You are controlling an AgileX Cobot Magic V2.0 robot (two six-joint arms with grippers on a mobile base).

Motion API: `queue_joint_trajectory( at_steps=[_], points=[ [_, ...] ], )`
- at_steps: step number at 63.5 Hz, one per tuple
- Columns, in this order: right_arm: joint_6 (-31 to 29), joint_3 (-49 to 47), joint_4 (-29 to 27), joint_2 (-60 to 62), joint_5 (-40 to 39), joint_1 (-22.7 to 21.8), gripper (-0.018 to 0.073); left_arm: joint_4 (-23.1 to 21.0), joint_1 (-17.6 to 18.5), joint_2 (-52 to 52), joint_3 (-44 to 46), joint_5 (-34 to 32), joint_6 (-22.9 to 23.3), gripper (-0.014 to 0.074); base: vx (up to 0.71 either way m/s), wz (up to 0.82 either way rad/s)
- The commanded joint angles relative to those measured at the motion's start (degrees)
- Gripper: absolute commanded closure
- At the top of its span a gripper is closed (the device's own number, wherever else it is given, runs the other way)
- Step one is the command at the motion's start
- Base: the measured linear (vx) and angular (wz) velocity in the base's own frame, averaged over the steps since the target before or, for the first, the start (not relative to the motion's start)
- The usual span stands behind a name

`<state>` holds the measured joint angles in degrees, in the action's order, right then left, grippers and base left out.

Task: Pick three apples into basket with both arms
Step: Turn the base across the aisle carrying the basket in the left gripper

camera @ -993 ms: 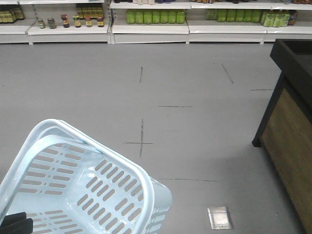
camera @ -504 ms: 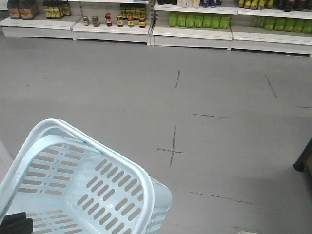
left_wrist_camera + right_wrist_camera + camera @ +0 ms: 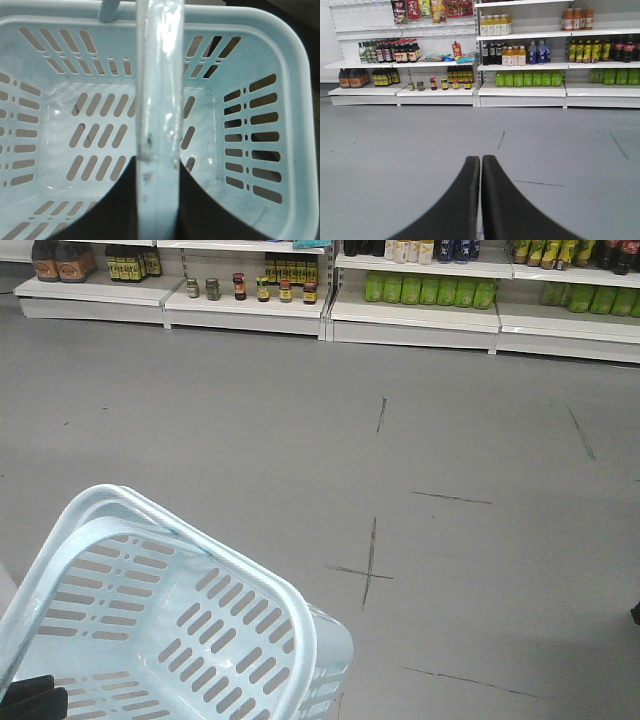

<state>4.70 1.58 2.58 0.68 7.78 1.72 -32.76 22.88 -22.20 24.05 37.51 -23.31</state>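
Basket (image 3: pixel 150 610) hangs empty near-left, handle (image 3: pixel 157 75) clamped in your left gripper (image 3: pixel 157 167) for carrying; right gripper (image 3: pixel 481 165) closed on nothing.

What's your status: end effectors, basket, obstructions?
Left end effector shut on basket handle. Right end effector shut, holding nothing. Basket empty, no apples in view. Ahead: grey floor, then stocked shelves.

Pale blue slotted basket (image 3: pixel 150 612) — tilted, lower left.
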Motion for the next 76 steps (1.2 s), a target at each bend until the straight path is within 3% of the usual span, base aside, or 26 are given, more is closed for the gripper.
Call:
queue_joint_trajectory(
  at_steps=[1, 76],
  points=[
    [-0.4, 0.8, 0.6, 0.7, -4.3, -0.4, 0.0564, -2.5, 0.4, -0.2, 1.9, -5.3, 0.4, 0.0603, 0.24, -0.05],
    [-0.4, 0.8, 0.6, 0.7, -4.3, -0.4, 0.0564, -2.5, 0.4, -0.2, 1.9, -5.3, 0.4, 0.0603, 0.28, -0.1]
  ],
)
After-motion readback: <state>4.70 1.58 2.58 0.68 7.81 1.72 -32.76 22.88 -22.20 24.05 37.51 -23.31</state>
